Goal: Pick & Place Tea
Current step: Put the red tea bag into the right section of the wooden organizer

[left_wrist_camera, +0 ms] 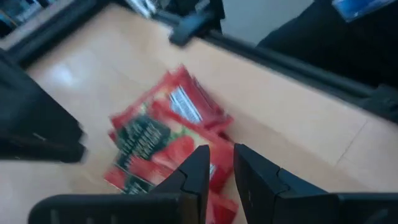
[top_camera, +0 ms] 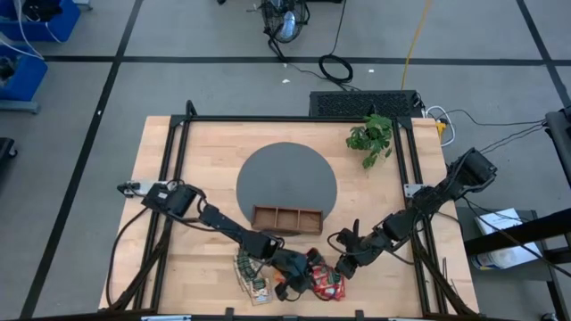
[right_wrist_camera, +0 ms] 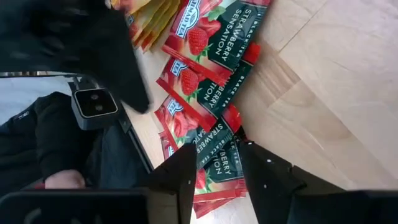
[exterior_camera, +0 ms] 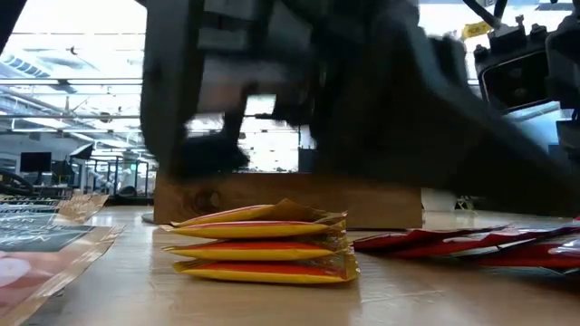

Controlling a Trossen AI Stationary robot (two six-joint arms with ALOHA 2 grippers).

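Stacked orange-yellow flat foil tea sachets (exterior_camera: 263,243) are seen closest in the low view, lying on the light wooden table (top_camera: 375,276) near its front edge, in front of the brown wooden three-compartment tray (top_camera: 286,218). Red strawberry-printed flat tea sachets (right_wrist_camera: 208,93) are shown fanned in a loose overlapping pile just beside the yellow stack, towards the right. Dark green tea sachets (top_camera: 252,276) are laid out to the left of both, near the same front edge. All three tray compartments appear empty, so no tea is judged to have been placed yet.

Both grippers are lowered over the red pile. The left gripper (left_wrist_camera: 219,168) is held with its fingers narrowly parted and nothing visibly pinched. The right gripper (right_wrist_camera: 214,163) is shown with its fingers spread, straddling the edge of a red sachet without clamping it.

Risk, as judged: because the red sachets overlap, two may be lifted together or a neighbour dragged away. Collision is also possible, since both grippers are crowded over one pile.
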